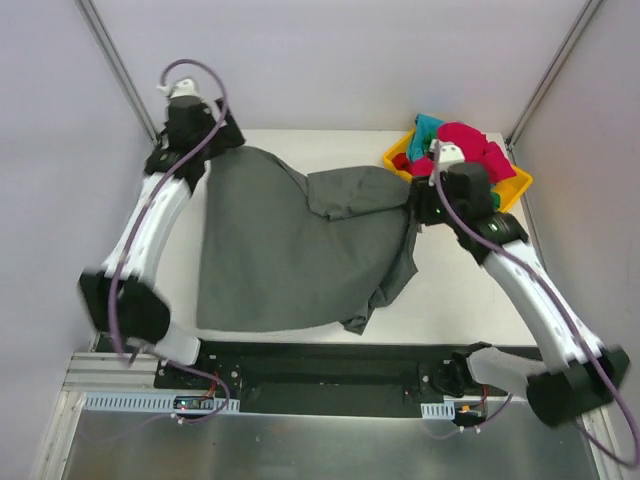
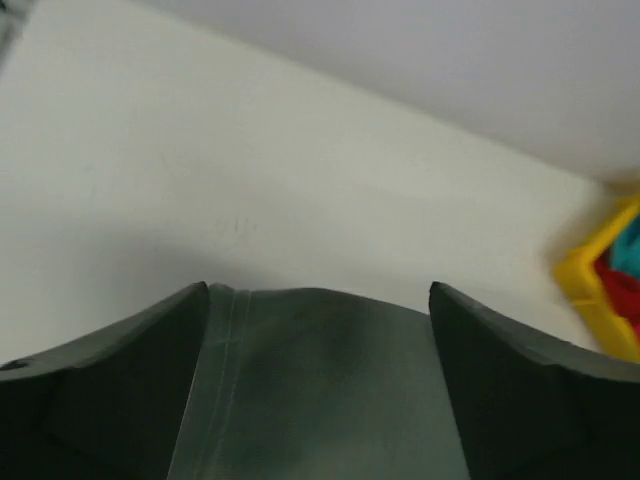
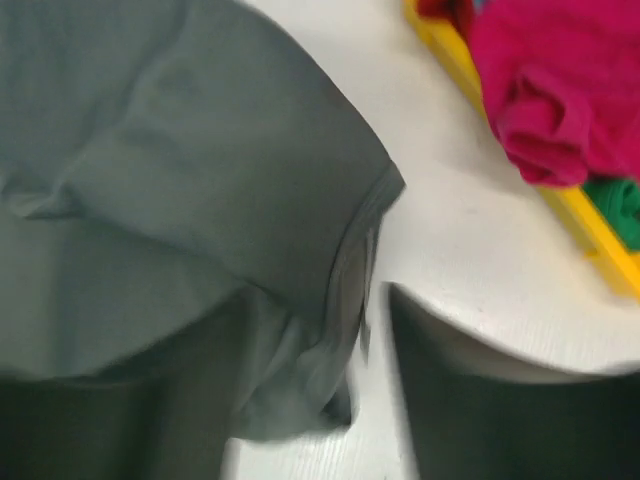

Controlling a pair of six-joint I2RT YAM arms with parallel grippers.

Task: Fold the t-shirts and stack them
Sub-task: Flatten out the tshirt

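Grey cloth fills the gap of the left pincer (image 2: 318,300): its two dark fingers (image 2: 120,370) stand wide apart over the hemmed edge of the t-shirt (image 1: 290,250), and neither presses on the fabric. In the top view this pincer sits at the shirt's 11 o'clock corner, near the far left of the table (image 1: 450,290).

The right pincer (image 3: 320,330) is also parted. A bunched fold of the same shirt lies in its gap, draped over the left finger, while a strip of bare white table shows between the cloth and the right finger (image 3: 480,420), so the fold is not pinched. From above, this pincer is at the shirt's 2 o'clock edge.

The shirt is spread but rumpled in the air over the middle of the table, with its right part folded over and creased.

A yellow tray (image 1: 515,190) sits at the table's 1 o'clock corner, just beyond the right pincer, holding a heap of pink, red, teal and green clothes (image 1: 465,140).
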